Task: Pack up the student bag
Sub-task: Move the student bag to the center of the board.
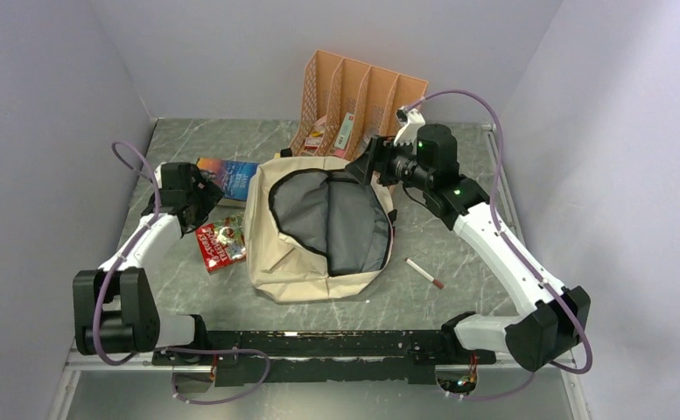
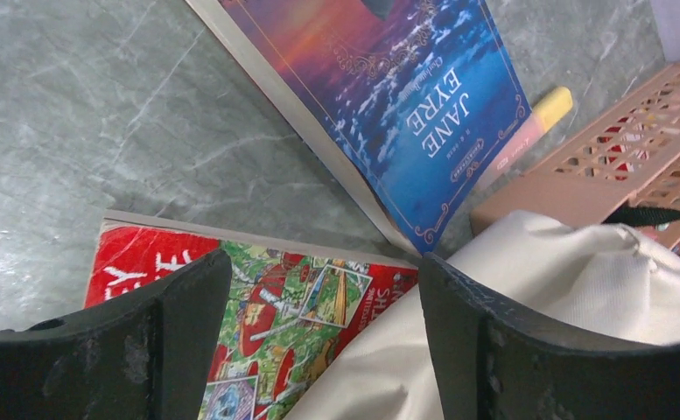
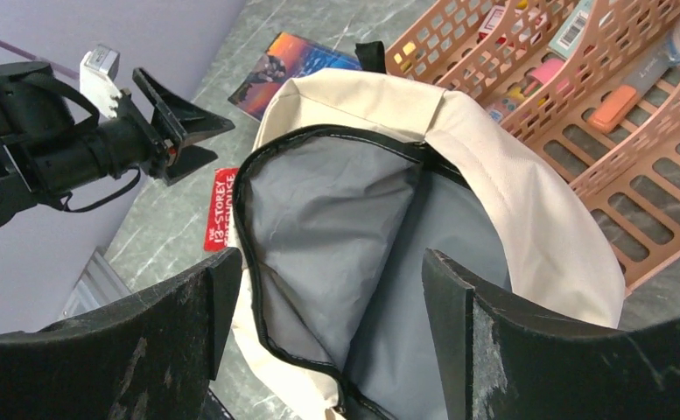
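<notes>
Student bag [image 3: 336, 219] gapes right under my right gripper [image 3: 325, 267], jaws apart, arm stretched forward; left gripper [image 2: 323, 271] hangs just beside it, spread too.

— What could you read on the blue book [image 2: 380, 105]?
— Your left wrist view showed "JANE EYRE" in pale capitals on its cover. The small line beside the title was too fine to read.
— And the red book [image 3: 223, 210]?
— In your right wrist view its edge read "13-STOREY", with "HOUSE" below.
</notes>
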